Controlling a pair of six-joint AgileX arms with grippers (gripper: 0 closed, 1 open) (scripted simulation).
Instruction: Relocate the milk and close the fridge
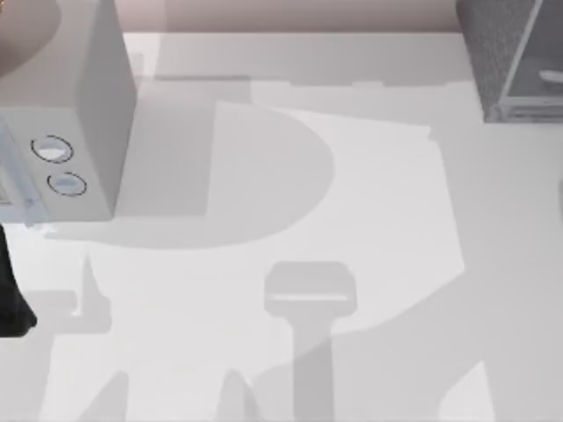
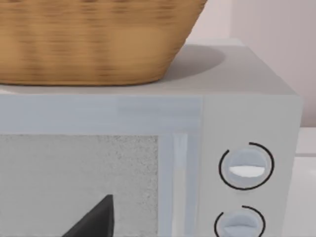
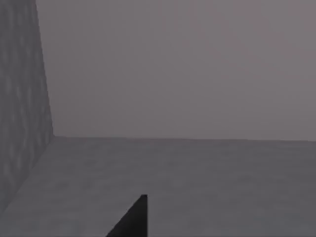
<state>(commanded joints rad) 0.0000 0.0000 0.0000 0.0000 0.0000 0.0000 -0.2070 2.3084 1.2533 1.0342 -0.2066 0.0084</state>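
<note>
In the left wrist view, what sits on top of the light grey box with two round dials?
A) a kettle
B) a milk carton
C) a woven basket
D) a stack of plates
C: a tan woven basket rests on the flat top of the light grey box with two dials, just above its door panel.

White table [image 1: 352, 211]; microwave [image 1: 79, 105]; fridge [image 1: 506, 61]
</note>
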